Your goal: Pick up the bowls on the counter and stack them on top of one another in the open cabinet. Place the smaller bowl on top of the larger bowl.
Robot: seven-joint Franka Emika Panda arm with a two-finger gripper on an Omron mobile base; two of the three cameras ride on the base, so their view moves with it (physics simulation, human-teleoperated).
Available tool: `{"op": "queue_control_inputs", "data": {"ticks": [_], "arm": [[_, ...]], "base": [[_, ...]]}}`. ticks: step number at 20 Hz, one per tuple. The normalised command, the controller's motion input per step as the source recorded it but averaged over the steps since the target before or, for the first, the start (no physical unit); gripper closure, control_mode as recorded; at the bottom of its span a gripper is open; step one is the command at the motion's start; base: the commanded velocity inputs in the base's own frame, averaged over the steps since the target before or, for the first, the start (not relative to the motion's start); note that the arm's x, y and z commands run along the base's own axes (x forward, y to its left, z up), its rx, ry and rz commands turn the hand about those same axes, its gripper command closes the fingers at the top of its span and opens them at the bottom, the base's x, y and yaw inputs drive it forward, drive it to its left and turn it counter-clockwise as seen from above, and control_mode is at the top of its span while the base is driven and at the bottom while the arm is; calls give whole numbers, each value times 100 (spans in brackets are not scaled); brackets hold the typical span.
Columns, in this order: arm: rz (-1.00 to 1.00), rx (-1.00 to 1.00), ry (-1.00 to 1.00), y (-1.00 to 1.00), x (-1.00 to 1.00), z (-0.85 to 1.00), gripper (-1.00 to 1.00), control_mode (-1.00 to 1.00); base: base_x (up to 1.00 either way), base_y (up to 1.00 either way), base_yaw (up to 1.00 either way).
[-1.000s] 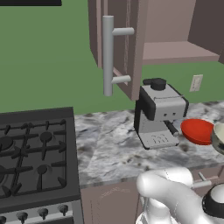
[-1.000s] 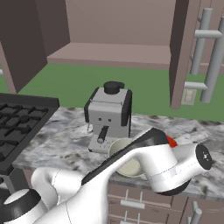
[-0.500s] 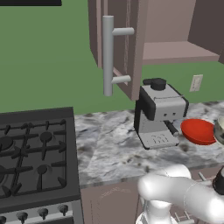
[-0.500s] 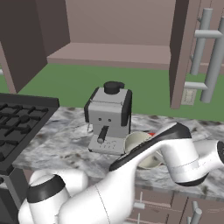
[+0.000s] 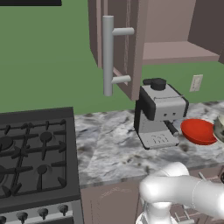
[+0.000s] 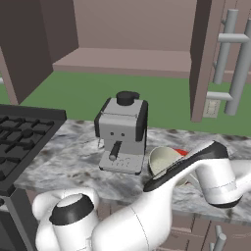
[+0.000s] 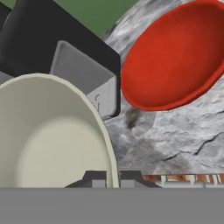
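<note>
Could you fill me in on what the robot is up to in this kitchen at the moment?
The arm has its gripper shut on the rim of the larger bowl, the cream one; the jaws pinch the rim, one on each side. The smaller bowl, the red one, sits on the counter just right of the coffee machine. The open cabinet above has nothing on its shelf yet, so no stacking has been done.

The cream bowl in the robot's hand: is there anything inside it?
The cream bowl looks empty: the hand view shows a bare pale inside. The hand pinches its rim, hiding a sliver there. The red bowl beside it on the counter also looks empty.
</note>
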Motion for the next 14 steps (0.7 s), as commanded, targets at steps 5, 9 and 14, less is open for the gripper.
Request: {"op": "queue_control_inputs", "data": {"ticks": [5,9,14], "arm": [[0,6,0,-8,25,-12,100,-100],[0,4,-3,-3,28,-16,100,-100],[-3,0,-9,0,22,-25,100,-100]], "base": [[0,0,0],[0,0,0],[0,0,0]]}}
